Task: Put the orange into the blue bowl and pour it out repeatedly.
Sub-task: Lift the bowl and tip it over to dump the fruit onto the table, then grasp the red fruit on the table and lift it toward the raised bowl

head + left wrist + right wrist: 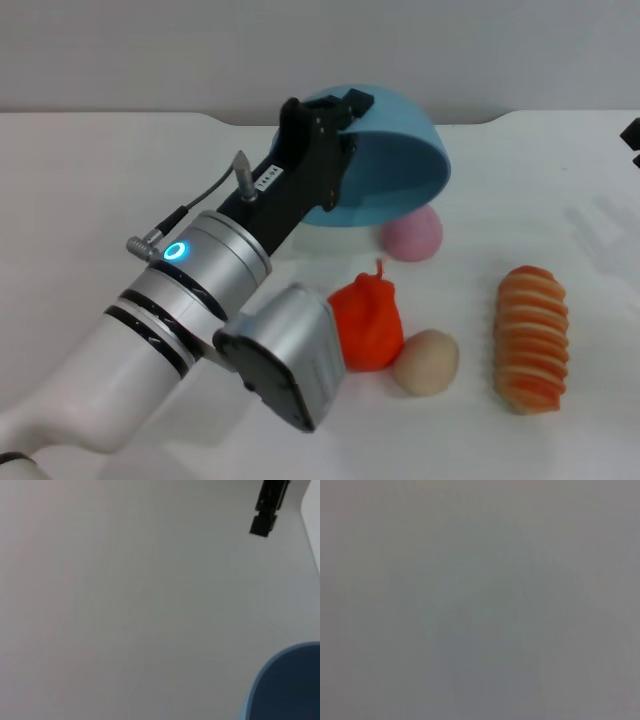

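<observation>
The left end effector has its fingers pinched on the rim of the blue bowl, holding the bowl tipped steeply so that its rounded outside faces up and its mouth turns down and away over the white bench. The orange lies on the bench nearer the robot, clear of the bowl, its small stem nub pointing up. A beige ball touches the orange on its right side, and a striped orange-and-cream loaf lies farther right, apart from both. A pink ball sits just under the bowl's lowered edge. The right end effector barely shows at the bench's far right edge; whether it is spread or closed, I cannot tell.
</observation>
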Available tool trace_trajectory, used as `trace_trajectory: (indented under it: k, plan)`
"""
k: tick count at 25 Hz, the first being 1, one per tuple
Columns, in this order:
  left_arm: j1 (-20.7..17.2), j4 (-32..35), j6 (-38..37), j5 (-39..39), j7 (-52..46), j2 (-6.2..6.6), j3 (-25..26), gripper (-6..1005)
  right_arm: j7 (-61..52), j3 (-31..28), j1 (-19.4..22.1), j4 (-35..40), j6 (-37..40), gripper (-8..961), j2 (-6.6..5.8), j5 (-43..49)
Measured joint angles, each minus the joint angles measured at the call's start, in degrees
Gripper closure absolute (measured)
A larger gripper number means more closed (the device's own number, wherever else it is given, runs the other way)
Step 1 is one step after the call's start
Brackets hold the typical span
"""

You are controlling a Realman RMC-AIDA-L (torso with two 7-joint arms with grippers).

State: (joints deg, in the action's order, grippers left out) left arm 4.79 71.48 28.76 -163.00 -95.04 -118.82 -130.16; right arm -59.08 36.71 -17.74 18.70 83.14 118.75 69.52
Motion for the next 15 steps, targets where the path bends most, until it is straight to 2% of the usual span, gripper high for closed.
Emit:
trace_trajectory:
  k: [3,6,12,15]
  plan:
    - [0.7,1.6,-1.5,8.9,-0.5,-0.01,0.5,999,0.0,0.1,-0.6,-0.6,-0.1,415,-0.05,0.1]
    - [1.8,6.2,-9.0,23.0,-0.7,0.13,3.8,999,-1.0,0.5,-1.2,-0.8,-0.4,415,-0.20,0.6]
    - [6.7,10.4,-32.3,45.4,-4.1,0.36,18.9,999,-9.4,0.7,-2.6,1.5,-3.4,416,-0.53,8.2]
    - [11.0,8.5,-46.0,49.5,-12.9,0.63,28.1,999,-16.0,0.6,-3.9,2.8,-4.8,416,-1.06,15.0]
